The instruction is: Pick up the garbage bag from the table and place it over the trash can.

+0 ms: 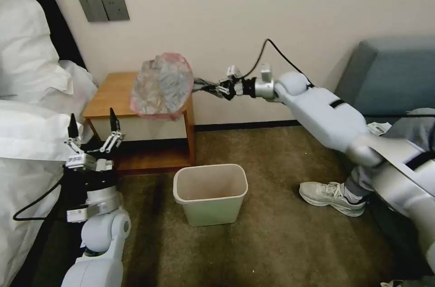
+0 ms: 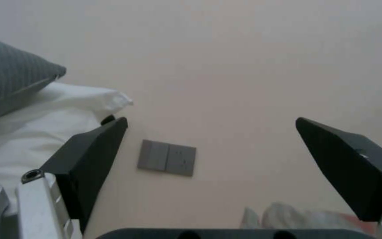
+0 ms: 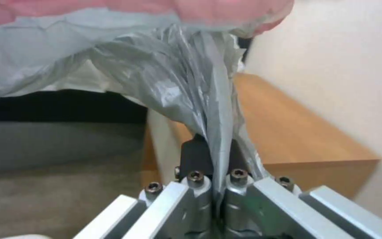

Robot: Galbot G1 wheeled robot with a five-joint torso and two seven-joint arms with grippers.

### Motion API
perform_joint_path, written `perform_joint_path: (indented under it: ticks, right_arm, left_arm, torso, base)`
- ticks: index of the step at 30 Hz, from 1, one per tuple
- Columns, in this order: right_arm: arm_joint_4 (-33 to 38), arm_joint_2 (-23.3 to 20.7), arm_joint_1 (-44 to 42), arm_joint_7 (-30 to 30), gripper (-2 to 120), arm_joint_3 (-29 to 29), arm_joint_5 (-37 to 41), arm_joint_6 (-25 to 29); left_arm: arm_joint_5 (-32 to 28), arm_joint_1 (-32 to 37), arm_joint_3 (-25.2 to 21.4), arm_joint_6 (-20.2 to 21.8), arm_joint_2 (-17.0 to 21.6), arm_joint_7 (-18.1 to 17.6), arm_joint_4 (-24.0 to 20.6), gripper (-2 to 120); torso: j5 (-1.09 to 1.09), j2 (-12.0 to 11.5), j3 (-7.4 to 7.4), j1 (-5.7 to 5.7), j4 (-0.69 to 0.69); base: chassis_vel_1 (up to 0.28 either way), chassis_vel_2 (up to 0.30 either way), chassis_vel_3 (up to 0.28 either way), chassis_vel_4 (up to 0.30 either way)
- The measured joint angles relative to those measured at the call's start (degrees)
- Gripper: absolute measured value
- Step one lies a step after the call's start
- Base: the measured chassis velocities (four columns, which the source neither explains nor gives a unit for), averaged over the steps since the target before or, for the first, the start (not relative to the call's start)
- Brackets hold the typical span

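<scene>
The garbage bag (image 1: 162,85), crinkly grey plastic with a pink band at its mouth, hangs in the air over the right end of the table (image 1: 111,92). My right gripper (image 1: 198,85) is shut on the bag's grey end, at the bag's right side. In the right wrist view the grey plastic (image 3: 186,83) is pinched between the dark fingers (image 3: 195,156). The pale cream-green trash can (image 1: 210,193) stands open on the carpet, in front of and below the bag. My left gripper (image 1: 93,127) is open, pointing up, in front of the table's left side.
A bed with white bedding (image 1: 27,110) lies along the left. A grey sofa (image 1: 392,74) stands at the right, where a person's shoe (image 1: 331,196) rests on the carpet. A wall switch plate (image 1: 104,8) is above the table. Carpet around the trash can is free.
</scene>
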Motion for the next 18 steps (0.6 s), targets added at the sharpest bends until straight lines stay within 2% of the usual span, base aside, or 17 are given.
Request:
perform_joint_path:
  ticks: [1,2,5,12,18]
  right_arm:
    - [3.68,-1.72,-2.43,1.02,0,1.01,0.32,-0.05]
    - [3.68,-1.72,-2.43,1.02,0,1.01,0.32,-0.05]
    - [11.13,-5.47,-7.88,2.97,0,3.64,0.32,-0.21]
    - [18.90,-11.14,-16.83,4.18,0,6.70,-0.69,-0.11]
    - [21.46,-13.53,-22.48,3.96,0,7.30,-2.45,0.63]
  left_arm:
    - [-0.23,-0.05,-0.05,0.36,0.16,-0.20,-0.58,96]
    - [-0.23,-0.05,-0.05,0.36,0.16,-0.20,-0.58,96]
    - [-0.44,0.09,-0.06,0.73,0.41,-0.36,-1.89,96]
    - [-2.21,1.14,-0.77,0.82,1.64,-0.44,-3.87,96]
    - [-4.08,1.86,-1.44,0.96,2.73,-0.46,-4.82,96]
  torso:
    - [0.00,0.00,0.00,0.00,0.01]
    - [0.00,0.00,0.00,0.00,0.01]
    - [-0.01,0.00,0.00,0.00,0.00]
    - [-0.01,0.00,0.00,0.00,-0.01]
    - [-0.01,0.00,0.00,0.00,-0.01]
  base:
    - [0.000,0.000,0.000,0.000]
    - [0.000,0.000,0.000,0.000]
    - [0.000,0.000,0.000,0.000]
    - [0.000,0.000,0.000,0.000]
    - [0.000,0.000,0.000,0.000]
